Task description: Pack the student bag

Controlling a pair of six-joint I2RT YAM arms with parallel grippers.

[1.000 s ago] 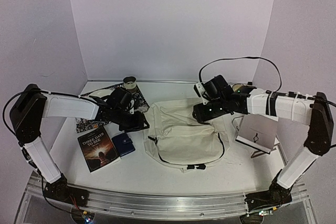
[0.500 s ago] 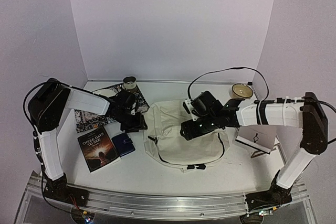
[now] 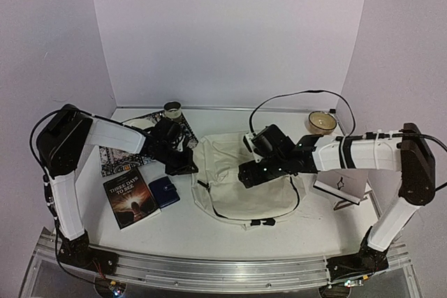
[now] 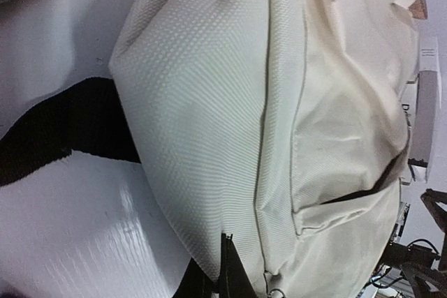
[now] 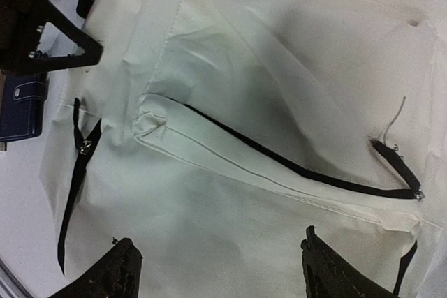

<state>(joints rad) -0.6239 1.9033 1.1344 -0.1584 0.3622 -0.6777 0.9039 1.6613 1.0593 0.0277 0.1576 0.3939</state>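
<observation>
Student bag [image 3: 244,186]: your left tool [image 3: 187,167] just snapped together at its edge, right tool [image 5: 218,239] widened apart above, so opening probably starts.

the student bag [image 3: 244,186] is seen as matt cream cloth: a dimpled, raised weave is shown on its left side panel and a smoother plain weave on its front. the table [image 3: 209,232] is finished in glossy white, with glare. a glossy paper cover is borne by the book [image 3: 130,197]. brushed metal is shown by the near rail [image 3: 223,270].
</observation>
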